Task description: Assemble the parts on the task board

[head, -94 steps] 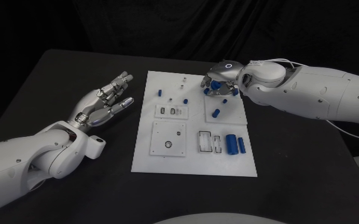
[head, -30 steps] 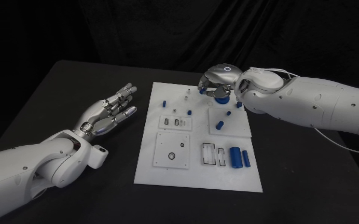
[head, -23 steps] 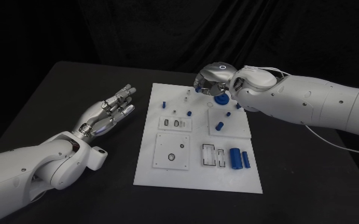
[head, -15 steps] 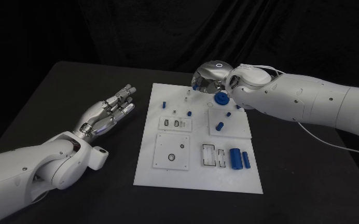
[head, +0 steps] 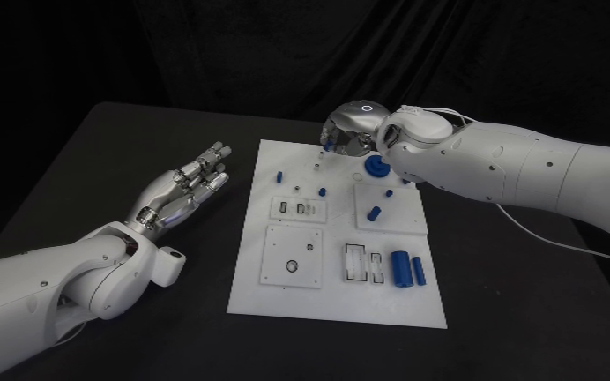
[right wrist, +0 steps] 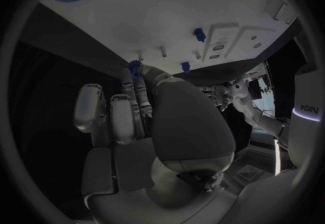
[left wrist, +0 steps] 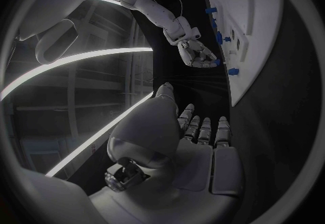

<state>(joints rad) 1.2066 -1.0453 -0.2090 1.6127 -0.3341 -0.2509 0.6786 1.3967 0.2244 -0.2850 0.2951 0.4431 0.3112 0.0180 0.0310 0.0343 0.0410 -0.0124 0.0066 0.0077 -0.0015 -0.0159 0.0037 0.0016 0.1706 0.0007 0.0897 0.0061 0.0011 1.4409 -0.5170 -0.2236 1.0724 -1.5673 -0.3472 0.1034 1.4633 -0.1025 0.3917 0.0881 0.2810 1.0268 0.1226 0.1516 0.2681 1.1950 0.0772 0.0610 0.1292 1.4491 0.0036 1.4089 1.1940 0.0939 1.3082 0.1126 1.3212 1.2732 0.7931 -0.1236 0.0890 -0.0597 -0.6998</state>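
Head view, upper centre: right robot hand (head: 345, 137) over the far edge of the white task board (head: 295, 297), fingers drawn together on a small blue gear (right wrist: 135, 65) pinched at the fingertips, seen from the right wrist. Just right of it in the head view: a larger blue gear (head: 376, 168) flat on the board.

Centre of the frame: task board on the black counter (head: 102, 152), long side running away from the camera. Upper left of the board: a small blue peg (head: 278, 175) standing upright; near the middle, a second blue peg (head: 322, 192). Right half of the board: a tilted blue part (head: 373, 214) on a raised white panel. Lower right of the board: two blue cylinders (head: 408, 268) side by side, next to two rectangular slots (head: 364, 263). Lower left of the board: a square white panel with a dark ring (head: 291, 266).

Left of the frame: left robot hand (head: 186, 189) apart from the board's left edge, palm facing sideways toward the board, fingers stretched out and slightly spread, holding nothing; same pose from the left wrist, fingers (left wrist: 203, 129) extended side by side.
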